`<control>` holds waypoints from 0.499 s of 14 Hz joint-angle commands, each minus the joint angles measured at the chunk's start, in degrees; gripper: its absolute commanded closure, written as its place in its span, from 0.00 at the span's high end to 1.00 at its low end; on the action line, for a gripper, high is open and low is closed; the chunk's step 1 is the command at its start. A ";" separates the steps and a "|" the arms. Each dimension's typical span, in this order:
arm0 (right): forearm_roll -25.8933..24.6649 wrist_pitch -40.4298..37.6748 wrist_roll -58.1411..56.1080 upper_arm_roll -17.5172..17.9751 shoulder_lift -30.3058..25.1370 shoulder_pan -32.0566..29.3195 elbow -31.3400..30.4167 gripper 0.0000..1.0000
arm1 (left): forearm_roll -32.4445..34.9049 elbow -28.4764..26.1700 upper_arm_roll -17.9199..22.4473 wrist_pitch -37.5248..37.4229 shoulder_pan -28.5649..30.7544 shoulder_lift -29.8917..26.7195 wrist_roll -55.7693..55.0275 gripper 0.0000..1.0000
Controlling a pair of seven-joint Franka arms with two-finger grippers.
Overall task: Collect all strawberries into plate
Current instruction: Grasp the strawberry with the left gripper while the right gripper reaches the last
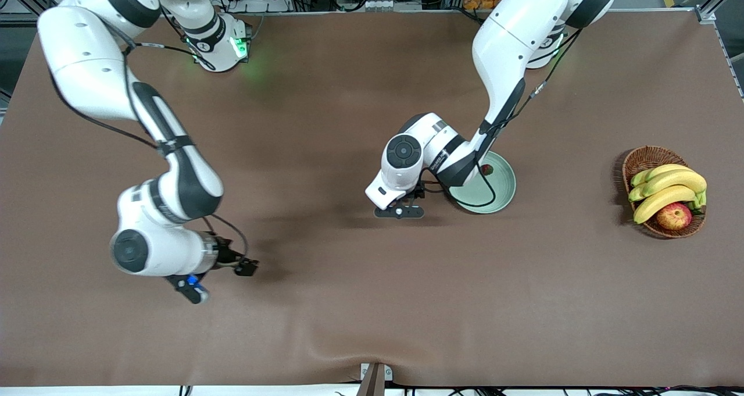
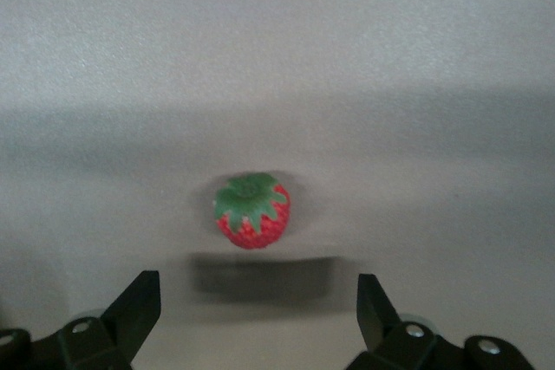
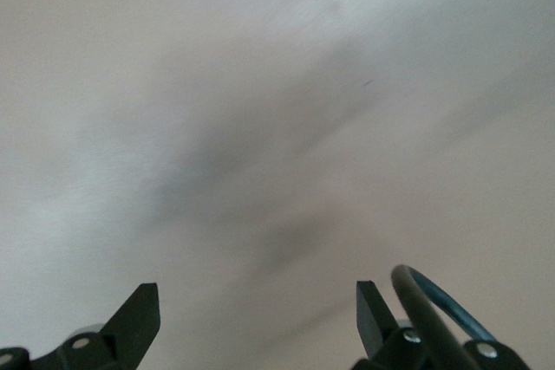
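Observation:
One strawberry [image 1: 487, 169] lies in the pale green plate [image 1: 504, 197], at the rim nearest the left arm's base. Another strawberry [image 2: 252, 211], red with a green leafy cap, sits on the brown table in the left wrist view, just ahead of the fingertips. The left hand hides it in the front view. My left gripper [image 1: 399, 211] [image 2: 257, 288] hangs low beside the plate, toward the right arm's end, open and holding nothing. My right gripper [image 1: 241, 265] [image 3: 256, 288] is open over bare table near the right arm's end, with nothing between its fingers.
A brown wicker basket [image 1: 645, 157] with bananas [image 1: 668, 186] and a red-yellow apple [image 1: 674, 216] stands at the left arm's end of the table. A dark cable [image 3: 434, 309] loops past one right finger. The left forearm crosses over part of the plate.

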 commanded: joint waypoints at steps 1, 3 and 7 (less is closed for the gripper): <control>-1.19 -2.74 -7.66 1.15 -4.53 -4.26 -5.39 1.00 | 3.40 1.34 0.22 0.13 0.11 0.63 1.00 1.00; -2.24 -2.39 -11.89 1.15 -9.36 -6.99 -12.32 1.00 | 5.16 1.26 0.22 0.13 0.29 0.63 1.96 1.00; -1.98 2.32 -21.38 1.42 -21.56 -13.75 -28.99 1.00 | 4.91 1.43 0.14 0.21 0.29 1.33 2.67 1.00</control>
